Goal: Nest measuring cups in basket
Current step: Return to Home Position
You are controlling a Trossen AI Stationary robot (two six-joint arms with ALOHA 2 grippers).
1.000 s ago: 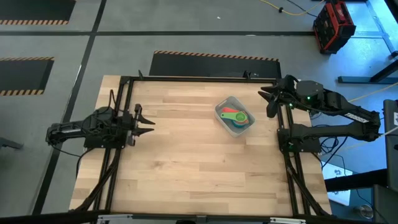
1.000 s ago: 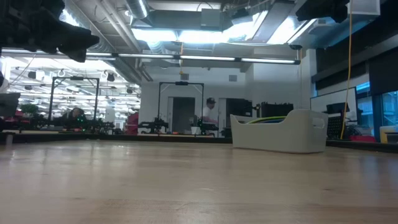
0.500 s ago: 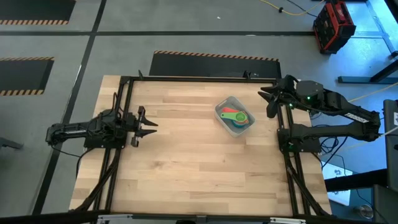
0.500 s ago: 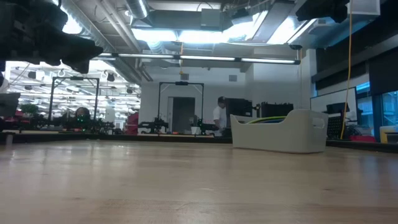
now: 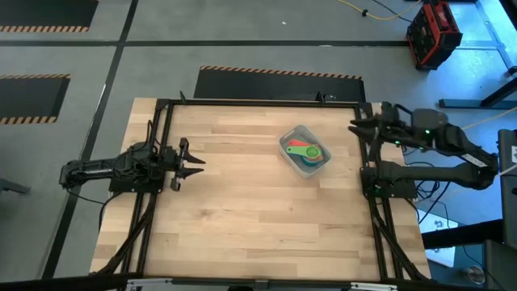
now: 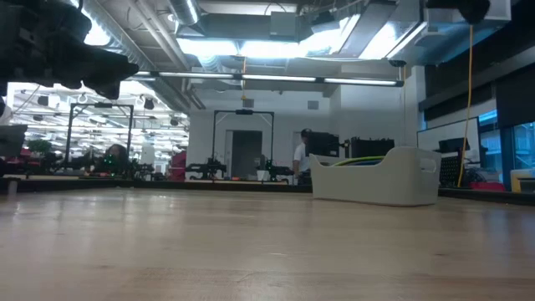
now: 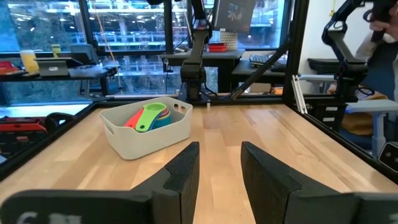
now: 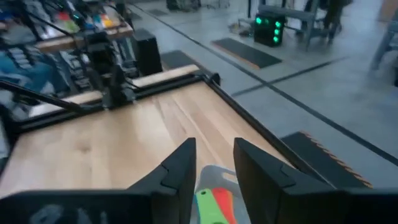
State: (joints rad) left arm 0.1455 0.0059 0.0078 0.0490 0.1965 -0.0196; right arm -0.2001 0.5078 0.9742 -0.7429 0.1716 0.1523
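Note:
The pale grey basket point(image 5: 304, 151) stands on the wooden table, right of the middle and toward the far edge. The measuring cups point(image 5: 305, 151) lie stacked inside it, bowl in bowl; a green one point(image 7: 148, 116) is on top, with orange, red and blue ones showing under it. My left gripper point(image 5: 194, 164) hovers open at the table's left edge, pointing level at the basket point(image 7: 146, 127), nothing between its fingers point(image 7: 219, 155). My right gripper point(image 5: 357, 127) is open over the table's right edge, raised, looking down past the cups point(image 8: 214, 205).
A black frame point(image 5: 258, 101) runs round the table's edges. The wood between the basket and the near edge point(image 5: 258, 226) is bare. A person point(image 6: 303, 155) walks in the room far behind the table.
My right gripper has drawn back from beside the basket toward the table's right edge, keeping its opening. My left gripper has sunk a little at the left edge. The basket and cups have stayed where they were.

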